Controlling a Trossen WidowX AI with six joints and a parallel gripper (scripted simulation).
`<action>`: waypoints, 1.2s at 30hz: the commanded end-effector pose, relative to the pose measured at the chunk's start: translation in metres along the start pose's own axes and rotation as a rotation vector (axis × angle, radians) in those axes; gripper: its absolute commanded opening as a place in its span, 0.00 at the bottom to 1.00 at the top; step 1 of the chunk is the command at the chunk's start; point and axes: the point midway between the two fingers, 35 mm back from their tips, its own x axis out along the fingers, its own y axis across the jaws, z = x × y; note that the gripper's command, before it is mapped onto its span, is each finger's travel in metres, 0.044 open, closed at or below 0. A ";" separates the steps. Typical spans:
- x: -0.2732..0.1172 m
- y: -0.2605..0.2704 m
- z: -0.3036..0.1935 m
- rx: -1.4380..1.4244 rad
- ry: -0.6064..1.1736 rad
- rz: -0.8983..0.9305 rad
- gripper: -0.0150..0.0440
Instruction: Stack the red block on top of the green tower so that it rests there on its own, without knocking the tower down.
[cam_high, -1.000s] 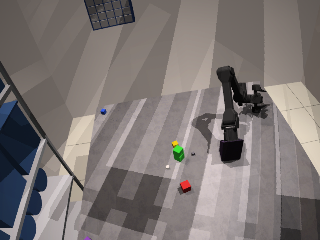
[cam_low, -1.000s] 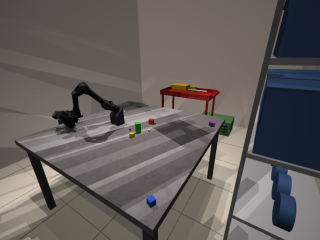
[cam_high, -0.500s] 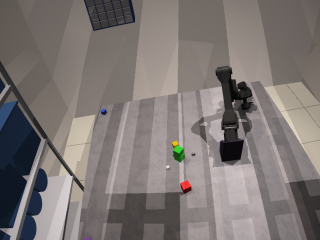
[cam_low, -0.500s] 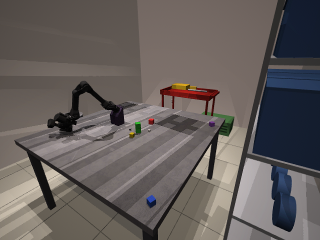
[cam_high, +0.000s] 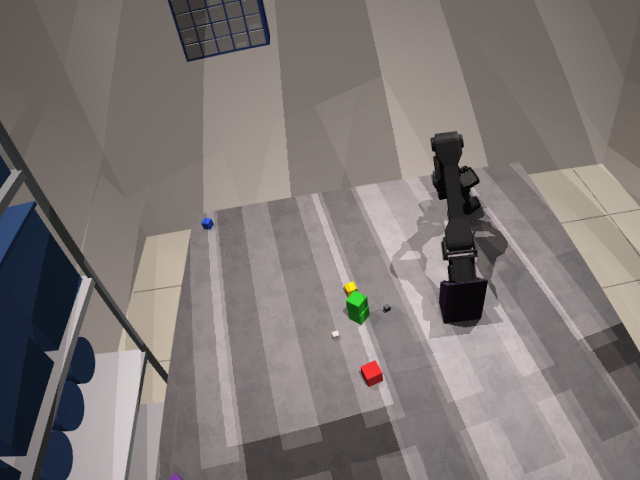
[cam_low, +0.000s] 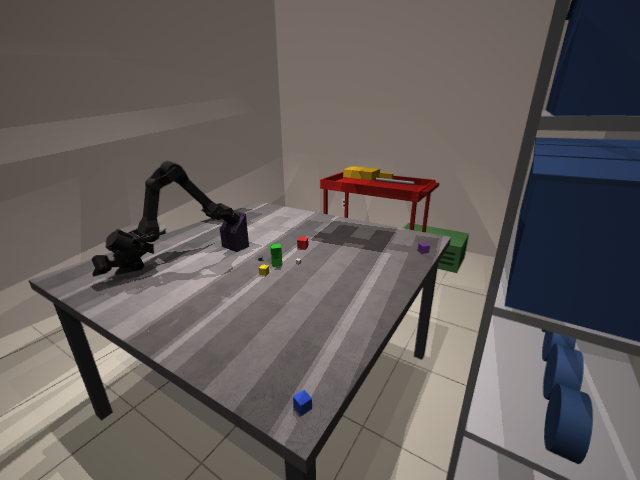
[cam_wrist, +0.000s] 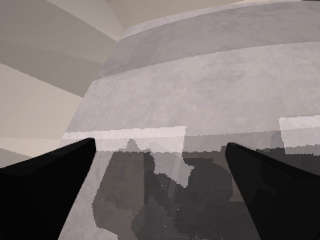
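Note:
The red block (cam_high: 371, 373) (cam_low: 302, 242) lies on the table (cam_high: 268, 330) (cam_low: 258, 320), apart from the tower. The green tower (cam_high: 357, 307) (cam_low: 276, 254) is two green blocks high and stands upright with nothing on top. My gripper (cam_wrist: 162, 147) is open and empty, with its black fingers wide apart and only tabletop and shadow between them. In the top and exterior views the arm is folded back, so the gripper is on the far side of its base from the red block, well away from block and tower. Neither shows in the wrist view.
A yellow block (cam_high: 350, 287) (cam_low: 264, 269) is close beside the tower. A tiny white cube (cam_high: 335, 334) (cam_low: 298, 261) and a tiny dark cube (cam_high: 386, 307) (cam_low: 260, 258) lie nearby. A blue block (cam_high: 207, 223) (cam_low: 302, 402) and a purple block (cam_low: 423, 248) are near table edges.

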 end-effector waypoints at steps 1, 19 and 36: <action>-0.014 0.021 -0.024 -0.097 0.085 0.045 1.00; -0.113 0.091 -0.132 -0.386 0.441 0.300 1.00; -0.257 0.102 -0.240 -0.645 0.788 0.537 1.00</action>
